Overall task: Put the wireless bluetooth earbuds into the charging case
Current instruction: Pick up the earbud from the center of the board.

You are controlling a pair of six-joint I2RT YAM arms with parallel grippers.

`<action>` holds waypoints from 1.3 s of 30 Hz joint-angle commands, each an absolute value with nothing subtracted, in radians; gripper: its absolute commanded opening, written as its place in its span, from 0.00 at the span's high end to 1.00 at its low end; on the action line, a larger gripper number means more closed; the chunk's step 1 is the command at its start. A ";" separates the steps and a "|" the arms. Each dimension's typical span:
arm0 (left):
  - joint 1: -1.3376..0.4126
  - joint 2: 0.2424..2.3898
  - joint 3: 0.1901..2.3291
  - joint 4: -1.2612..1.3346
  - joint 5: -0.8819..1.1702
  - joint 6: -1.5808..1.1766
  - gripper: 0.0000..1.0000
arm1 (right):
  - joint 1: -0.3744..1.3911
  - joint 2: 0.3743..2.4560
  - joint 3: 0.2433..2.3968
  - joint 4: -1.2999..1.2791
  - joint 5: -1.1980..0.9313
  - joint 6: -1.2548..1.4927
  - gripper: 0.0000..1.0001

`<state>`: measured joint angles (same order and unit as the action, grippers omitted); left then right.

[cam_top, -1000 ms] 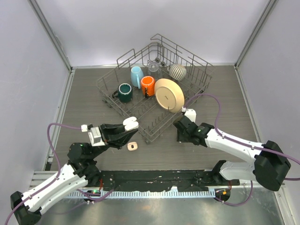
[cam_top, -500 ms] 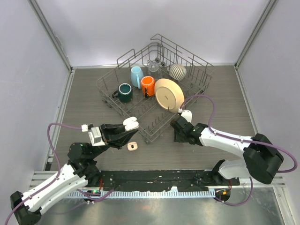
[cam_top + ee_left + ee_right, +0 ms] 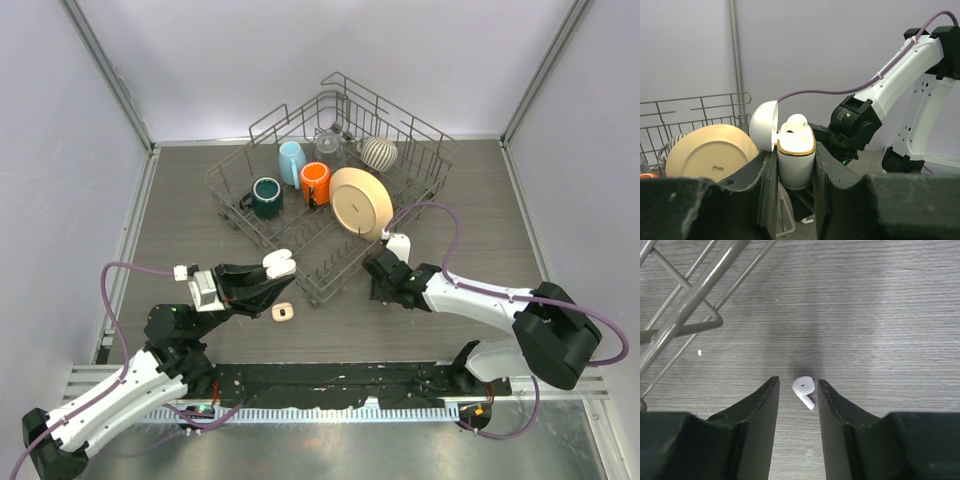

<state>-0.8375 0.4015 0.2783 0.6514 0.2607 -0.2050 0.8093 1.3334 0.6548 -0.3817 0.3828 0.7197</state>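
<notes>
My left gripper is shut on the white charging case, held upright above the table. Its lid is swung open to the left, and one white earbud sits in the gold-rimmed top. From above, that case shows at the left gripper's tip. A second earbud lies on the wood table, stem pointing down-right. My right gripper is lowered over it and open, one finger on each side, with a small gap on both sides. From above the right gripper hides this earbud.
A wire dish rack at the back holds a cream plate, a green mug, an orange mug and a blue mug. Its near corner wire lies just left of my right fingers. A small peach item lies on the table.
The right arm has shifted slightly left toward the rack corner, and its fingers have narrowed a little around the earbud. The left arm and the case have not moved.
</notes>
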 commanded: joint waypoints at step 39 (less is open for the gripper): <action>-0.838 0.414 0.316 0.686 0.253 -0.221 1.00 | 0.801 1.293 0.549 -0.268 0.374 0.733 0.67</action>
